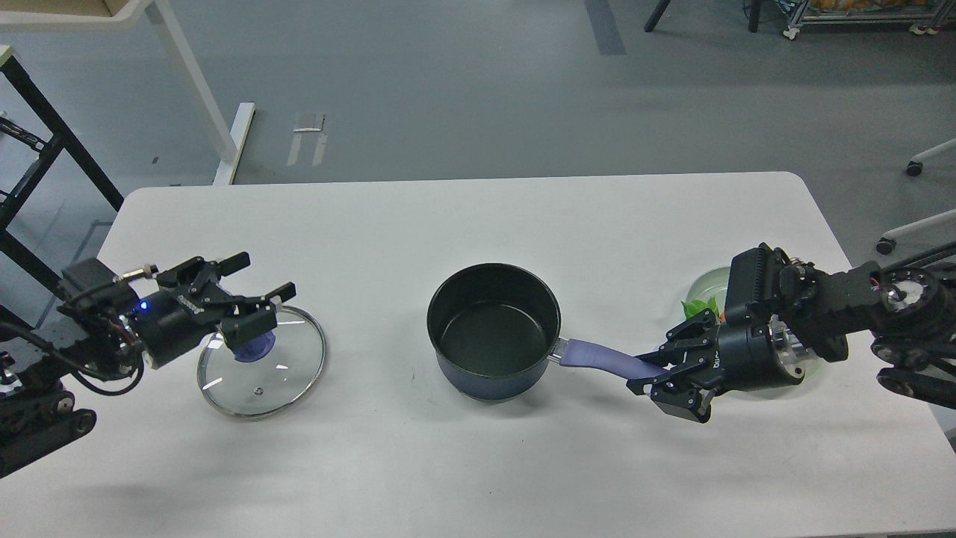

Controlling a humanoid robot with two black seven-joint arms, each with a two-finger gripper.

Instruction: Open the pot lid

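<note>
The dark navy pot (493, 329) stands uncovered at the table's middle, black inside showing, its purple-blue handle (597, 357) pointing right. My right gripper (657, 375) is shut on the end of that handle. The glass lid (263, 366) with its steel rim lies flat on the table to the left of the pot. Its purple-blue knob (250, 348) is partly hidden. My left gripper (258, 295) is open and empty, hanging just above the knob and apart from it.
A pale green glass plate (703, 288) with something green on it sits at the right, mostly hidden behind my right arm. The white table (478, 224) has its rounded far edge at the back. A table leg and a black frame stand off the table at the far left.
</note>
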